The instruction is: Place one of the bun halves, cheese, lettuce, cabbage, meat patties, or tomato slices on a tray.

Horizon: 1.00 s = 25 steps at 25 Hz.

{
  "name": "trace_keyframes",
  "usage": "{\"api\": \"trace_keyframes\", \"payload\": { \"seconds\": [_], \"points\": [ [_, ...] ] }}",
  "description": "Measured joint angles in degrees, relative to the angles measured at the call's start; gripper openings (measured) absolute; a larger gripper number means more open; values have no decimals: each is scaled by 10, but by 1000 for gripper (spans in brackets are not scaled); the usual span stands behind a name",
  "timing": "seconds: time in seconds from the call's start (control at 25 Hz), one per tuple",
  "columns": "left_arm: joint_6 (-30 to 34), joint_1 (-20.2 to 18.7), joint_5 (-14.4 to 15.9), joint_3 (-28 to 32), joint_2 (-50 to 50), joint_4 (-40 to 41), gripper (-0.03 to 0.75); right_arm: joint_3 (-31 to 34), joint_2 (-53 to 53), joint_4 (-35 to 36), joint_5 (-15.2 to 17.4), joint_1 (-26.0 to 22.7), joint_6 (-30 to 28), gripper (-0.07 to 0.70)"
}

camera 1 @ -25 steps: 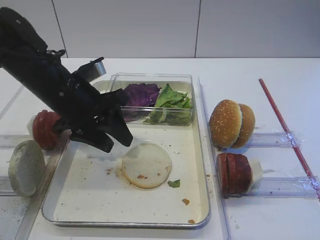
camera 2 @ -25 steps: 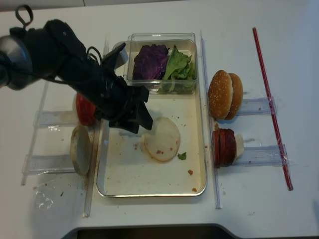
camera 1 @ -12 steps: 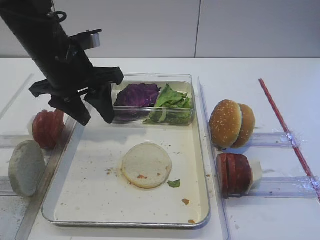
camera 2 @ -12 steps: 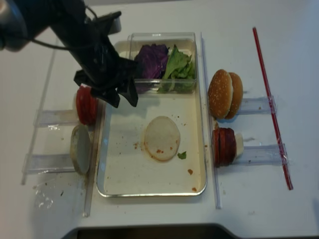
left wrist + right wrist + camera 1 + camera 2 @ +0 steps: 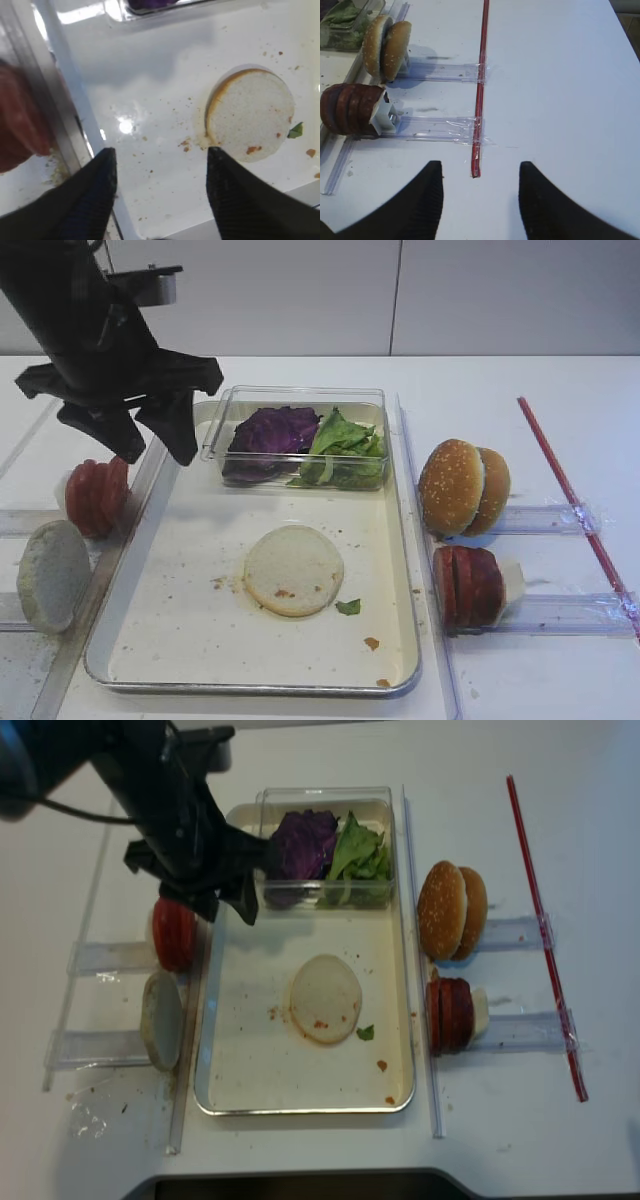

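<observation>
A pale bun half (image 5: 293, 570) (image 5: 325, 998) (image 5: 252, 117) lies flat, cut face up, on the silver tray (image 5: 180, 625) (image 5: 250, 1070). My left gripper (image 5: 155, 452) (image 5: 225, 912) (image 5: 160, 150) hangs open and empty above the tray's far left corner, well clear of the bun. My right gripper (image 5: 480, 166) is open over bare table, holding nothing. Purple cabbage (image 5: 272, 430) and green lettuce (image 5: 345, 440) fill a clear box. Tomato slices (image 5: 95, 495) stand left of the tray, meat patties (image 5: 468, 585) (image 5: 347, 110) to its right. Cheese is out of view.
A second pale bun half (image 5: 50, 575) stands on edge in a clear rail at the left. Sesame bun halves (image 5: 463, 487) (image 5: 385, 45) stand right of the tray. A red rod (image 5: 570, 505) (image 5: 481, 85) lies along the table's right side.
My left gripper has lifted and drawn back to the left, away from the bun half, which stays flat on the tray. The right gripper has not moved.
</observation>
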Motion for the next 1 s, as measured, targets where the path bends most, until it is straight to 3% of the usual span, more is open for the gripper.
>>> {"api": "trace_keyframes", "payload": {
  "seconds": [0.28,0.72,1.0],
  "points": [
    [-13,13,4,11,-54,56,382,0,0,0,0,0,0,382],
    [-2,135,6,119,-148,80,382,0,0,0,0,0,0,382],
    [8,145,6,163,-225,83,382,0,0,0,0,0,0,382]
  ]
}}
